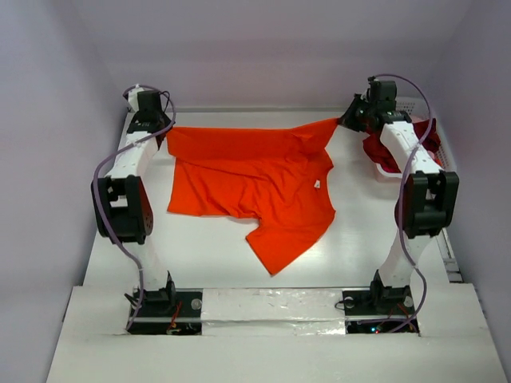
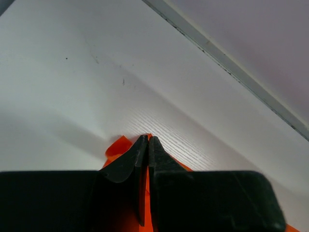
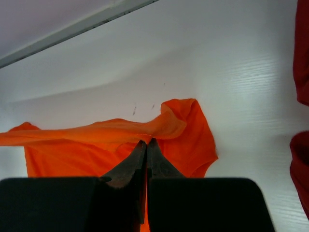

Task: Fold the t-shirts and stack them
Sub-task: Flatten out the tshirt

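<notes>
Folding appears barely begun: left tool [image 2: 147,141] and right tool [image 3: 146,143] each pinch the spread orange t-shirt [image 1: 255,179] at its upper-frame corners.

A white counter [image 1: 207,255] fills the enclosure, its surface faintly wood-grained (the grain shows best close up). Plain pale lilac-grey walls close it in: a back wall [image 1: 255,48], a left wall [image 1: 40,159] and a right wall [image 1: 487,159]. A grey strip [image 2: 231,67] runs where the counter meets the wall. The light is soft and even, and the shadows are faint. A white ledge [image 1: 271,355] lies along the near edge.
</notes>
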`<state>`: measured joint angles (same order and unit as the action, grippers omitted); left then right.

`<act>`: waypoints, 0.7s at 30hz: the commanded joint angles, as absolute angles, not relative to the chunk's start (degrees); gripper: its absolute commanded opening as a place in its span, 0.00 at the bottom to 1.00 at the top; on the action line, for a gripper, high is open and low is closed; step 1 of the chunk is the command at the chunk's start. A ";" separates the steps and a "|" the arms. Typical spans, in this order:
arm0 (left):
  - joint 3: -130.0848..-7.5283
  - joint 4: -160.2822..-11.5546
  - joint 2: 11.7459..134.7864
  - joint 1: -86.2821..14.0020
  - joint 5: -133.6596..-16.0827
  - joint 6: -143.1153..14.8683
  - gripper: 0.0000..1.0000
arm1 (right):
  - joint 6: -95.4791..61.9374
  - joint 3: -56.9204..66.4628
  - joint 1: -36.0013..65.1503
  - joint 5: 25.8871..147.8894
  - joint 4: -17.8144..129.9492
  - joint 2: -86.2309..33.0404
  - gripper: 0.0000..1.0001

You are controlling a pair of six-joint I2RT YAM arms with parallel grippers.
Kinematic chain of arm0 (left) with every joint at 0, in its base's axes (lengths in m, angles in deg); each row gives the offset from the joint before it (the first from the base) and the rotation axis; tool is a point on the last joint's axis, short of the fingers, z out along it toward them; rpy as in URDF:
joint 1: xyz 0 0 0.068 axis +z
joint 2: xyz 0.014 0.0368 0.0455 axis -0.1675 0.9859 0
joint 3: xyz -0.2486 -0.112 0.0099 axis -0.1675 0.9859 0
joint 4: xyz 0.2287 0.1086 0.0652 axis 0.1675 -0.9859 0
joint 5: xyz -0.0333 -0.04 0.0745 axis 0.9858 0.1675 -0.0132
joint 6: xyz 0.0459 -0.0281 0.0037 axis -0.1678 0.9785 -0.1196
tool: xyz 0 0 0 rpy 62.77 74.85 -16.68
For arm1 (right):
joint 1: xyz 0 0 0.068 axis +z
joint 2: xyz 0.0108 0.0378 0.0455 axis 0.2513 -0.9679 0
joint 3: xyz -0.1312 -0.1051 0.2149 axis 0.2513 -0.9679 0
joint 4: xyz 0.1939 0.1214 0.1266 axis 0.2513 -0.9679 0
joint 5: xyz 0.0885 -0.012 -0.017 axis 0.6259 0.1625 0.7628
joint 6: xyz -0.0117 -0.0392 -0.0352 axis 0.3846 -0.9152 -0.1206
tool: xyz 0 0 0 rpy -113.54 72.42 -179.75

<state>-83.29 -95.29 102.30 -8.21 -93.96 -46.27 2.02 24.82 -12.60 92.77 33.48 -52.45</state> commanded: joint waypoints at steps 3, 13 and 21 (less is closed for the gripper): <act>-91.11 -95.66 107.45 -8.06 -95.26 -46.52 0.00 | 0.94 35.47 -12.53 93.31 31.70 -57.39 0.00; -105.69 -99.27 118.88 -8.06 -94.03 -46.52 0.00 | 1.90 54.28 -12.53 94.54 25.03 -72.42 0.00; -114.75 -101.21 126.79 -8.06 -90.79 -46.61 0.00 | 2.16 65.01 -12.53 97.78 23.26 -80.24 0.00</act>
<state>-110.44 -100.73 126.11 -8.21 -92.35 -46.29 1.91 60.11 -12.60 95.19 23.43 -79.73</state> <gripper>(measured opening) 0.006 0.019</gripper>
